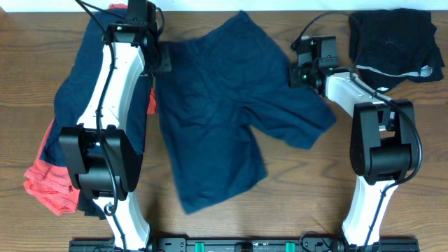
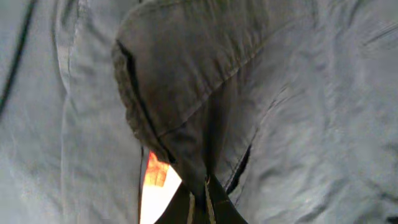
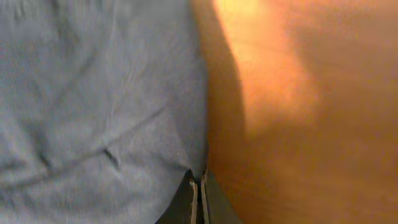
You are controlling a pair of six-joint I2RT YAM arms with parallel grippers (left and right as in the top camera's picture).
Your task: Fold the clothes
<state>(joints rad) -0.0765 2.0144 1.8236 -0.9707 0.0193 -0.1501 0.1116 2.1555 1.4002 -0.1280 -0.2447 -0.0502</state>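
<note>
**Left Claw Clamped on Shorts Spread Across the Table**

A pair of navy shorts lies opened out in the middle of the wooden table, waistband toward the far edge and one leg reaching toward the near side, the other toward the right. The left gripper sits at the far left corner of the shorts. Its wrist view shows the fingers pressed together on a gathered ridge of the cloth, which bunches up and narrows into the closed tips. A small bright orange patch shows just beside that fold.

The right gripper rests at the right side of the same shorts, close to where the leg begins. Seen from its own wrist, the fingers are closed tight, right at the edge where blue fabric meets bare wood. Whether any cloth is caught between them cannot be told.

More clothes wait at the sides. On the left, partly under the left arm, a second navy garment lies over a coral-red garment that spills toward the near left. At the far right corner sits a crumpled black garment, well apart from the shorts.
</note>
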